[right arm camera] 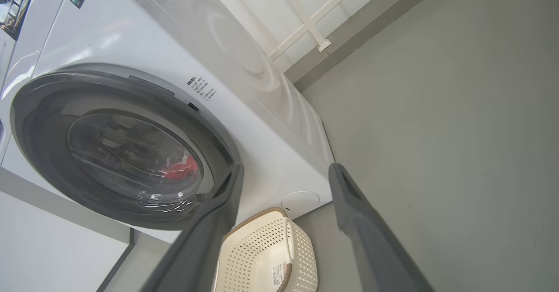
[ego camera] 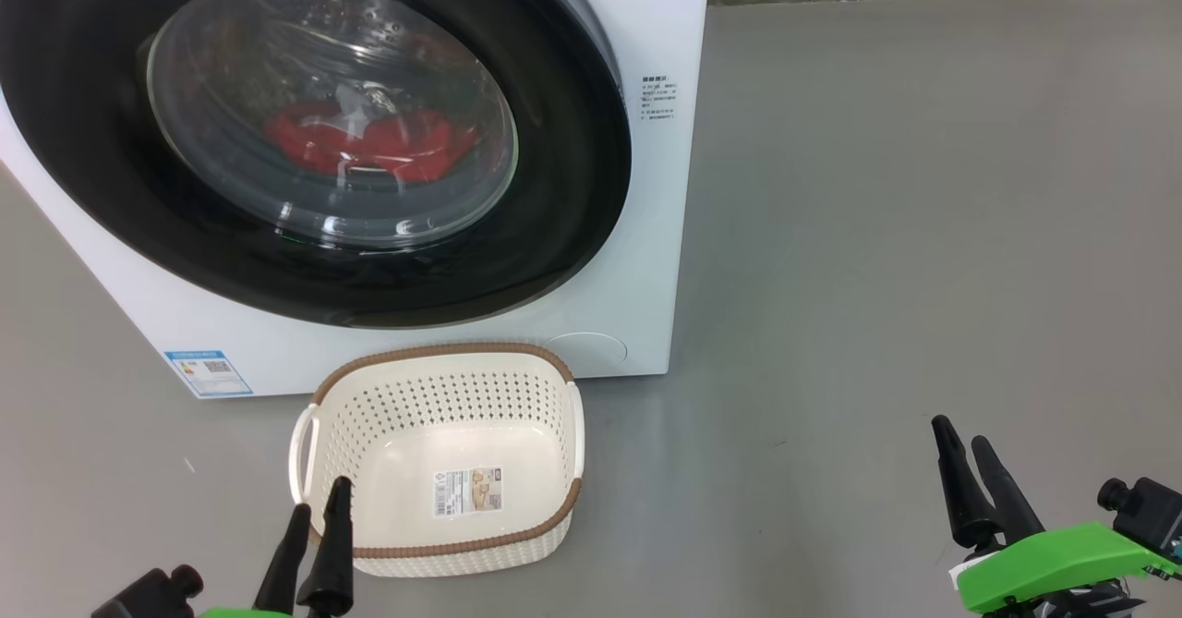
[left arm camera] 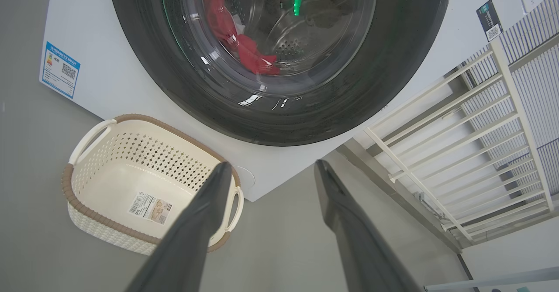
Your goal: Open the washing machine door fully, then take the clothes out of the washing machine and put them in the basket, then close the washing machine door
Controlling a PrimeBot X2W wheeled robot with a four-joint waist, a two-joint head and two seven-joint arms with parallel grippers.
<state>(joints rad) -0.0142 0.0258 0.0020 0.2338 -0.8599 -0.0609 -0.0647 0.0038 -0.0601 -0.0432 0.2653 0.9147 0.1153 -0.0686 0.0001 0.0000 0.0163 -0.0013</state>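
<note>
The left hand (ego camera: 320, 496) hung with its fingers spread and nothing between them, at the near left corner of the basket (ego camera: 443, 352). The right hand (ego camera: 960, 430) was likewise spread and empty, over the grey floor (ego camera: 877, 230) well to the basket's right. The basket sat on the floor just in front of the washing machine (ego camera: 660, 258). The washing machine door (ego camera: 92, 184) covered the opening. Behind its glass, the red clothes (ego camera: 369, 147) lay inside the drum.

Left gripper (ego camera: 320, 498): two long, tapered matte-black fingers (ego camera: 330, 553); black knobbed module (ego camera: 152, 590) beside base. Right gripper (ego camera: 960, 431): matching fingers; bright green housing (ego camera: 1053, 553); black camera module (ego camera: 1145, 507).
</note>
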